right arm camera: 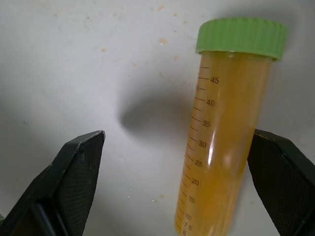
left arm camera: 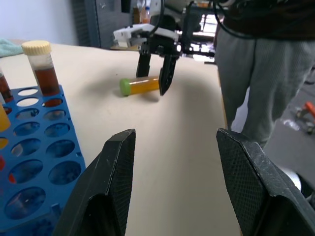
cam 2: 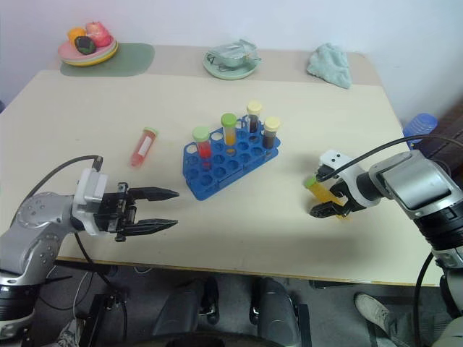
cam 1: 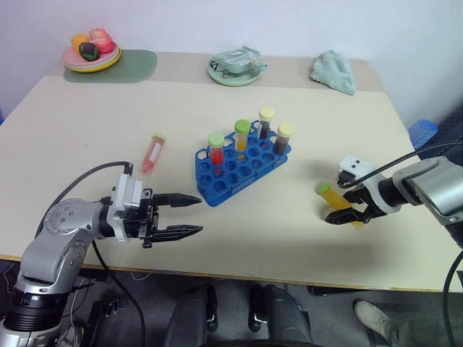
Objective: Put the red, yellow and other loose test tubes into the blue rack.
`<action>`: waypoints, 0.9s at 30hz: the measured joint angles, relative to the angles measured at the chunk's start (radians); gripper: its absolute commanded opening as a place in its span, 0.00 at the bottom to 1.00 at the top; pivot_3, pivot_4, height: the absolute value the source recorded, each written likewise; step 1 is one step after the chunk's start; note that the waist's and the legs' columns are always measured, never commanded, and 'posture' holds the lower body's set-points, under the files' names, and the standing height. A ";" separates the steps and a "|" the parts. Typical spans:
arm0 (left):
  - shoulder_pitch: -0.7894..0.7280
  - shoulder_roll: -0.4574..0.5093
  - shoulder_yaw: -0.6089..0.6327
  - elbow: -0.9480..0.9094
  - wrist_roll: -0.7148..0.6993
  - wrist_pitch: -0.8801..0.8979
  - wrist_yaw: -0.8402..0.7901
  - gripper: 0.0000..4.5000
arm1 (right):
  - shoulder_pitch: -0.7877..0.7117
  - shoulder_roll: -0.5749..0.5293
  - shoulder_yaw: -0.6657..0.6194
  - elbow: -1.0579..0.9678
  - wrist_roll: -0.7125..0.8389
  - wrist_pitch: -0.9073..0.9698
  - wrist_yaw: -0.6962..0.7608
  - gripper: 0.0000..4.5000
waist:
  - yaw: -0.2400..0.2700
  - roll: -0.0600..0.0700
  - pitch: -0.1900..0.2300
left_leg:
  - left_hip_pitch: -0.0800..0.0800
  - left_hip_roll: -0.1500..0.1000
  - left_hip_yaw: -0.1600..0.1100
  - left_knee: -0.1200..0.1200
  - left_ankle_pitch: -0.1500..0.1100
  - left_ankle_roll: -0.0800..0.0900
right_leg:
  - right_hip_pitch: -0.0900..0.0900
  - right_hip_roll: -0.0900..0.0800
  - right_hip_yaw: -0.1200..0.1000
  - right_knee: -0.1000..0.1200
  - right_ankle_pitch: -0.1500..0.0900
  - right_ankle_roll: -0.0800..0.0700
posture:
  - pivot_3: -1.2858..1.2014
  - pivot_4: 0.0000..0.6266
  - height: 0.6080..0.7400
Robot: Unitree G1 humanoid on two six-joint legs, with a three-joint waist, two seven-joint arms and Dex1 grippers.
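You can read a printed scale on the yellow tube (right arm camera: 224,132): black graduations running from 45 near the cap down through 40, 35, 30, 25, 20, to 10 and about 7.5 at the tip end. It has a ribbed green screw cap and amber liquid filling most of it, and it lies on its side near the bench's right edge, toward the front. Your right gripper (cam 1: 351,215) points down over it with its jaws spread wide, one finger on each side of the tube, not clamped on it.

The red tube (cam 1: 153,152), pink-red with a pale label strip and a green cap, lies flat on the bench left of the blue rack (cam 1: 231,173), apart from it. No writing on it is legible.

The rack sits mid-bench and holds four upright tubes: a red one and a yellow one with green caps, two dark brown ones with cream caps.

Your left gripper (cam 1: 187,215) hovers over the front edge, jaws apart and empty, pointing toward the rack.
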 measured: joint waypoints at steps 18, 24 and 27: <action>-0.033 -0.003 -0.034 0.051 0.026 -0.026 0.023 0.59 | -0.040 0.048 0.003 0.100 -0.038 -0.032 -0.004 0.99 | -0.019 0.000 0.000 | 0.000 0.001 0.000 0.007 -0.002 0.003 | 0.002 0.000 0.000 0.000 0.002 0.000 | 0.52 0.24 1.00; -0.038 -0.013 -0.036 0.051 0.026 -0.026 0.034 0.59 | -0.101 0.079 0.022 0.205 -0.090 -0.048 -0.013 0.99 | -0.018 0.000 0.000 | -0.001 0.001 0.000 0.007 -0.001 0.002 | 0.002 0.000 0.000 0.000 0.002 0.001 | 0.52 0.24 1.00; -0.037 -0.018 -0.036 0.051 0.026 -0.026 0.040 0.59 | -0.115 0.086 0.032 0.226 -0.104 -0.054 -0.009 0.99 | -0.018 0.000 0.000 | -0.001 0.001 0.000 0.008 -0.001 0.001 | 0.002 0.000 0.000 0.000 0.002 0.001 | 0.52 0.24 1.00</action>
